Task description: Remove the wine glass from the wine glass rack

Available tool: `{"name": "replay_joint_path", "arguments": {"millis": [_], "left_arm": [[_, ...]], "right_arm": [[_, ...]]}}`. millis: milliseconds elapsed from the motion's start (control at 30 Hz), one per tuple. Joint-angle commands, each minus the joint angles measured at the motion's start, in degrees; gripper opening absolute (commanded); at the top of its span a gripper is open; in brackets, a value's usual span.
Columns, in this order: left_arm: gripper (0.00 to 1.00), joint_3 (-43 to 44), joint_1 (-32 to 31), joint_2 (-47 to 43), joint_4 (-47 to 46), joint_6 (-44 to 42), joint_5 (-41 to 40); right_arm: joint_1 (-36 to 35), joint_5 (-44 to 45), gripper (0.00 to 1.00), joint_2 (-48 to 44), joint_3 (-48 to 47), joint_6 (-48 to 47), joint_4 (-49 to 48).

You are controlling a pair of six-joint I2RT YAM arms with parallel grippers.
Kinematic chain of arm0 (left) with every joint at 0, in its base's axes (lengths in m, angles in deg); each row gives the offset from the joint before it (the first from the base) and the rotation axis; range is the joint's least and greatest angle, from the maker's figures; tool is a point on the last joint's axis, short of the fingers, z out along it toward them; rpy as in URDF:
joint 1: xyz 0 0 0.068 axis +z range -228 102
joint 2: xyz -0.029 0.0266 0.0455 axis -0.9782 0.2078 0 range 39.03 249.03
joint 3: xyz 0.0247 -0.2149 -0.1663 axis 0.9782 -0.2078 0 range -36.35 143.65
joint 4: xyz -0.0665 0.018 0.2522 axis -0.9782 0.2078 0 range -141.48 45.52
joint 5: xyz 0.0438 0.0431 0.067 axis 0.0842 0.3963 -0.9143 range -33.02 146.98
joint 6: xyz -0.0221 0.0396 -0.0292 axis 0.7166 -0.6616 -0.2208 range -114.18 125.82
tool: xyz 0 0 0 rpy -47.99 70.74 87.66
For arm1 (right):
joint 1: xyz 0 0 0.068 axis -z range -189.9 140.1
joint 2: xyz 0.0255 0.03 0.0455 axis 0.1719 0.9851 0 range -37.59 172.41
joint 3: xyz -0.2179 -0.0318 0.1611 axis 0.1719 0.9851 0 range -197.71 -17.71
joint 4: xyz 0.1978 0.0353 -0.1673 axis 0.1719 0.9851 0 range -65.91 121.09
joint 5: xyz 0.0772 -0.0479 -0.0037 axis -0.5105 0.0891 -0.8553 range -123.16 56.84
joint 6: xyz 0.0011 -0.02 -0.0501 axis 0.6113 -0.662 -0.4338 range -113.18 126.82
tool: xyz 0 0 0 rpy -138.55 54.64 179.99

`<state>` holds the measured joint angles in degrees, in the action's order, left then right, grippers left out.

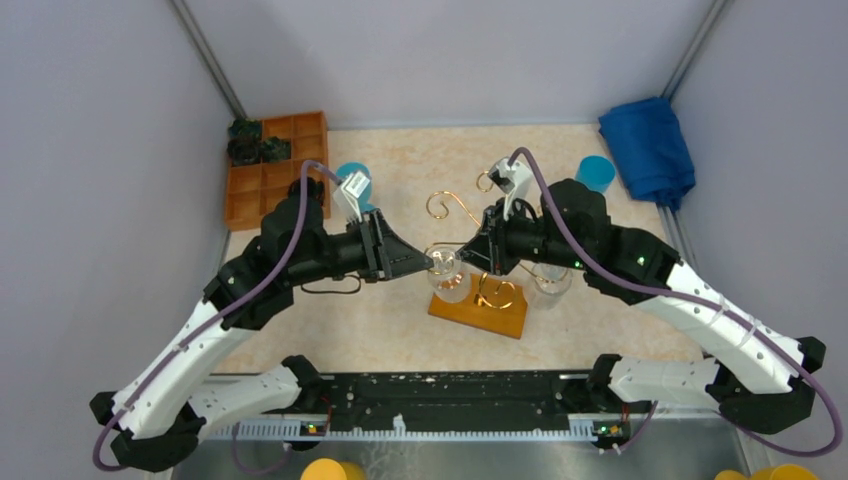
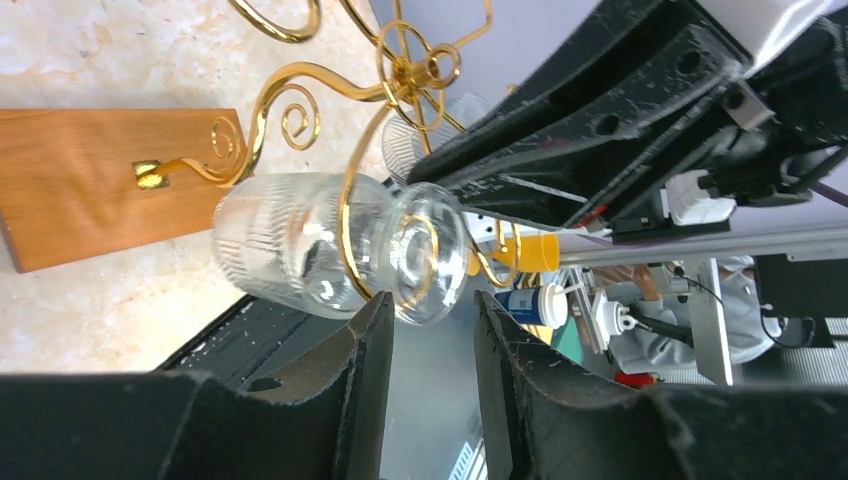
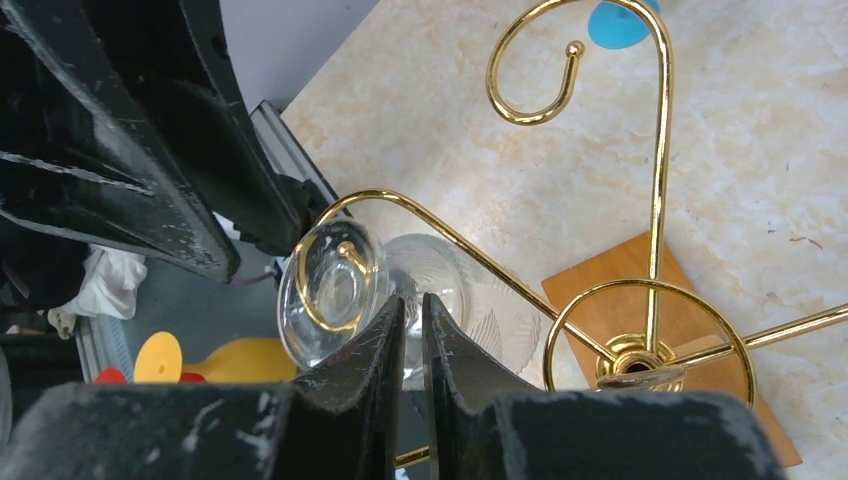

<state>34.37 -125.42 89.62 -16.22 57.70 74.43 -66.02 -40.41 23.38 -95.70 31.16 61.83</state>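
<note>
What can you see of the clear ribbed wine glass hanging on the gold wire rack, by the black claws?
The clear ribbed wine glass looks like real glass, with a fluted bowl and a round foot. It is empty and hangs upside down, its foot caught in a curled arm of the gold wire rack with the orange-brown wooden base. The left gripper is open with its tips at the foot. Whether they touch it cannot be told.

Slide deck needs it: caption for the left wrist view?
Open left gripper at the foot of a ribbed wine glass hung on the gold wine glass rack.
</note>
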Motion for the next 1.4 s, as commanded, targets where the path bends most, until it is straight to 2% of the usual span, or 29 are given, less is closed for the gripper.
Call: {"name": "replay_joint_path", "arguments": {"millis": [0,467,867,1100,1367], "left_arm": [[0.42,-0.06,-0.02,2.11,2.17,0.22,-1.81],[0.42,2.58,0.05,1.69,6.73,-0.94,-3.26],[0.41,-2.03,-0.05,2.44,0.44,0.23,1.78],[0.41,0.37,-0.05,1.85,2.6,0.17,2.67],[0.43,-1.53,-0.06,0.57,1.62,0.93,7.99]], "right_arm": [[-0.57,-0.84,0.12,-1.2,-0.22,0.71,-2.55],[-0.53,-1.54,0.12,0.2,-0.28,0.63,-3.06],[-0.57,-3.02,0.11,0.73,-0.37,1.1,-2.92],[-0.57,-3.38,0.11,1.06,0.28,1.33,-3.44],[-0.57,-3.39,0.1,1.17,0.59,1.66,-3.89]]}}
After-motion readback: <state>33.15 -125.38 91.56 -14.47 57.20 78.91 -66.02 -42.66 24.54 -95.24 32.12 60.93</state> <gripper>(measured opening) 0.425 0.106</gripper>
